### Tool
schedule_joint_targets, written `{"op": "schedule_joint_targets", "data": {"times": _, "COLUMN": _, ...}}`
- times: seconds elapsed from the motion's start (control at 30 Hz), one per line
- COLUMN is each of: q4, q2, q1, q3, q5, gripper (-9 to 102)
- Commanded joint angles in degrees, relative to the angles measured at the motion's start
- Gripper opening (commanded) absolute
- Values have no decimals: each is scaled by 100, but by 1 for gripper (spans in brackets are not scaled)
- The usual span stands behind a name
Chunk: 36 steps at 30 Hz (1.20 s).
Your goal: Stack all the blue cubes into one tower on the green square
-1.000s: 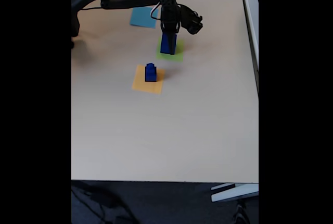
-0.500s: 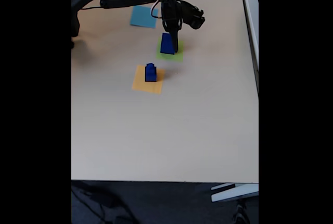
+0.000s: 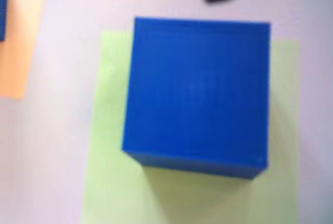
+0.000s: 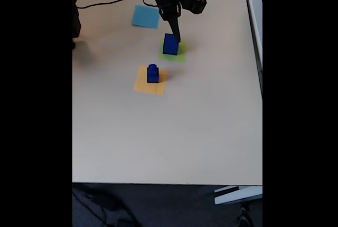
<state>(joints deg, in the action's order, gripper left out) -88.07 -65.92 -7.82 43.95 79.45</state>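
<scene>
A: Pincer (image 4: 177,39) has lifted off the big blue cube (image 4: 170,44); a second ago it straddled it. Cube now sits directly below the tip, on the green square (image 4: 181,56).

B: Jaws?

A: Cannot tell, spread or pressed together; nothing pinched. Wrist view: cube (image 3: 197,94) alone on the green square (image 3: 112,130).

B: So the base is placed. Remaining?

A: Small stacked blue cubes (image 4: 152,73) on the orange square (image 4: 143,85), nearer the camera and left of the pincer on the worktop (image 4: 185,132). Likely next.
</scene>
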Motion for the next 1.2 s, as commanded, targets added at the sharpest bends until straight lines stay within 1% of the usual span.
{"op": "schedule_joint_targets", "data": {"times": 0.0, "q4": 105, "q2": -844, "q1": -158, "q3": 413, "q5": 9, "gripper": 39}}
{"op": "schedule_joint_targets", "data": {"times": 0.07, "q4": 97, "q2": -958, "q1": -246, "q3": 615, "q5": -70, "gripper": 38}}
{"op": "schedule_joint_targets", "data": {"times": 0.33, "q4": 97, "q2": -1090, "q1": -677, "q3": 1046, "q5": -369, "gripper": 31}}
{"op": "schedule_joint_targets", "data": {"times": 0.67, "q4": 79, "q2": -1002, "q1": -1046, "q3": 1072, "q5": -773, "gripper": 31}}
{"op": "schedule_joint_targets", "data": {"times": 1.17, "q4": -9, "q2": -624, "q1": -1239, "q3": 1125, "q5": -1002, "gripper": 30}}
